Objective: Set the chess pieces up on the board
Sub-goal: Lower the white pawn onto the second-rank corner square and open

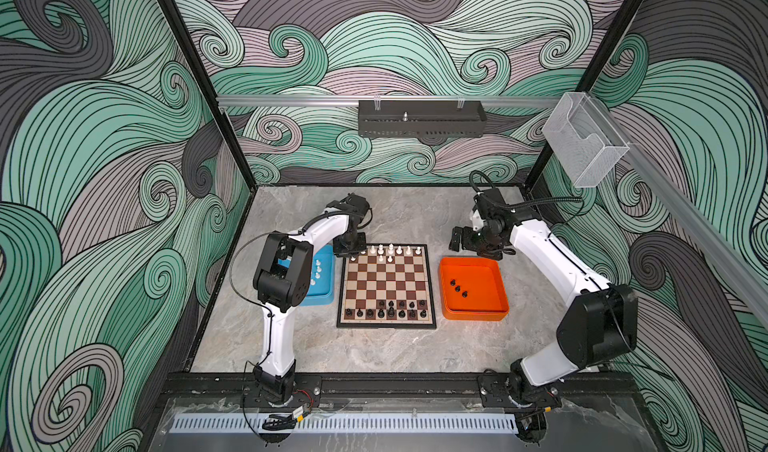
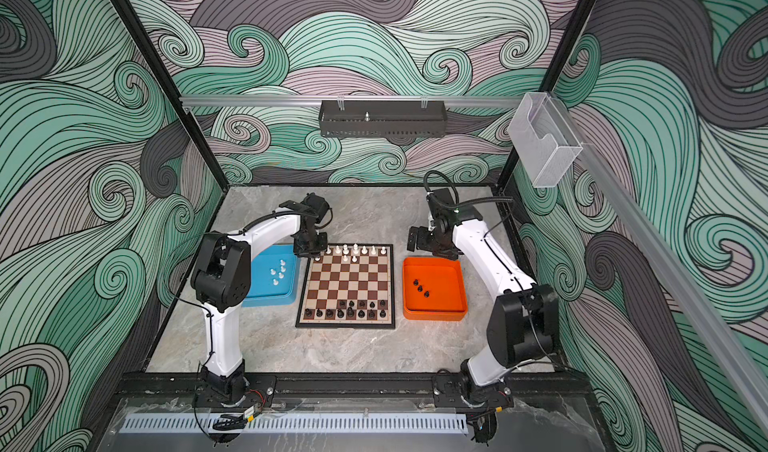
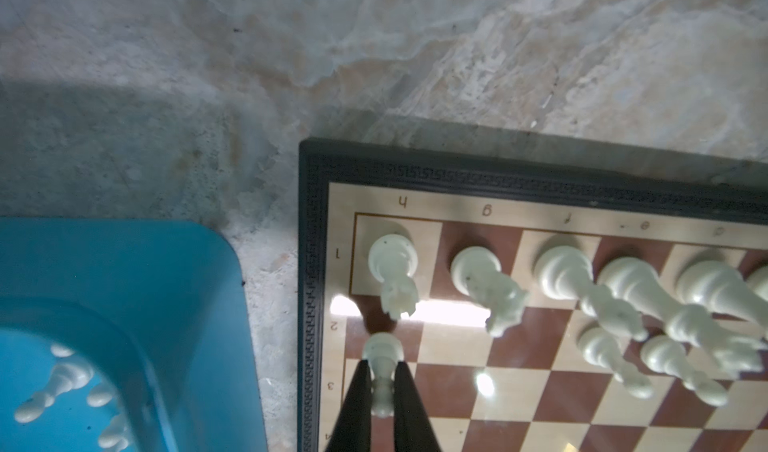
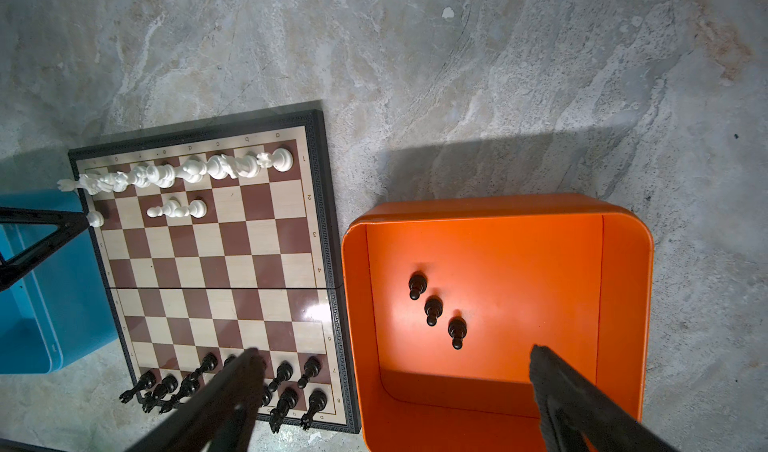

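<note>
Though unclear from above, left tool [image 3: 383, 367] pinches white pawn [image 3: 382, 349] in wrist view, right tool [image 4: 395, 351] agape.

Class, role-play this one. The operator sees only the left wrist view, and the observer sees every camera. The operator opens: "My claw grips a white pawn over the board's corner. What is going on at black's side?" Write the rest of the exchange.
Observer: Three loose black pawns sit in the orange tray, off the board.
Operator: Is the right claw carrying one?
Observer: No. The right claw is open and holds nothing.
Operator: How full is black's pawn row?
Observer: In a top view, five placed black pawns stand there, and the three squares toward the left arm's side are bare.
</note>
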